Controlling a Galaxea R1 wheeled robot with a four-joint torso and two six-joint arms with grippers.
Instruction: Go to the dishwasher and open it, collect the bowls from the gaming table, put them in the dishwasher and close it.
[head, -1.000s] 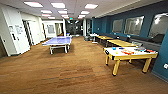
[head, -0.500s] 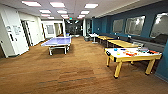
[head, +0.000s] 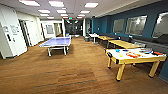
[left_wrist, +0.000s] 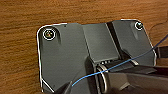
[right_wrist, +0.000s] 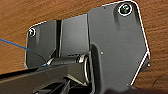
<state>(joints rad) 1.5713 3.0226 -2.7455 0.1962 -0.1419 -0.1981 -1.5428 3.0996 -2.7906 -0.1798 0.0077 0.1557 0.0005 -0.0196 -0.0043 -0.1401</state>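
Scene: robot in a games room w/ wood floor (head: 75, 75), head view looks down the long room.
Task's thing: the gaming table (head: 136, 55), white top on yellow legs, stands near right; small coloured items lie on top, incl. a blue round one that may be a bowl, too blurred to be sure.
Long axis: table's long side runs approx. left-right across the view, short end w/ dark fitting faces left.
Direction from robot: table lies ahead and to the right, well apart; judged, the right arm would be the nearer one once robot is beside it.
Other things: blue ping-pong table (head: 57, 42) farther, left of centre; yellow-topped tables (head: 122, 43) along the far right wall.
Fingers: wrist views give only the robot's own dark plate over the floor; open or closed, cannot tell, both sides.
Dishwasher: nothing here to place it.
Change vs. earlier: gaming table now larger and lower right in view, whole picture shifted, so camera moved closer; things themselves not moved.
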